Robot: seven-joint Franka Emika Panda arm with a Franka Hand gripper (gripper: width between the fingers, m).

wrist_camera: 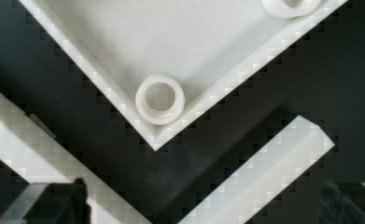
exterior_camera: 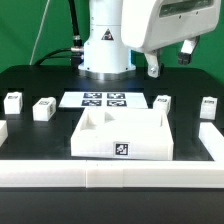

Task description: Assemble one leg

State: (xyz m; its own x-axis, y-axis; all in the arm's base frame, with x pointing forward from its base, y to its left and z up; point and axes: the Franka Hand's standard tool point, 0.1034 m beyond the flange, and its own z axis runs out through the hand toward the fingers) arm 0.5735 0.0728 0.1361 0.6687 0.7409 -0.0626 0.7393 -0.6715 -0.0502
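Observation:
Several legs, small white posts with tags, stand on the black table. Two are at the exterior view's left (exterior_camera: 13,100) (exterior_camera: 43,108) and two at its right (exterior_camera: 163,104) (exterior_camera: 208,106). My gripper (exterior_camera: 170,60) hangs open and empty high above the right front of the table, clear of every leg. In the wrist view its dark fingertips (wrist_camera: 37,200) sit far apart with nothing between them, and no leg shows there. The large flat white square piece (exterior_camera: 100,143) with raised rim lies at the table's middle; its corner and round hole (wrist_camera: 159,97) show in the wrist view.
The marker board (exterior_camera: 105,99) lies behind the square piece, in front of the robot base (exterior_camera: 105,50). A white wall (exterior_camera: 110,176) runs along the front edge and both sides. Two white bars (wrist_camera: 285,165) (wrist_camera: 37,150) cross the wrist view.

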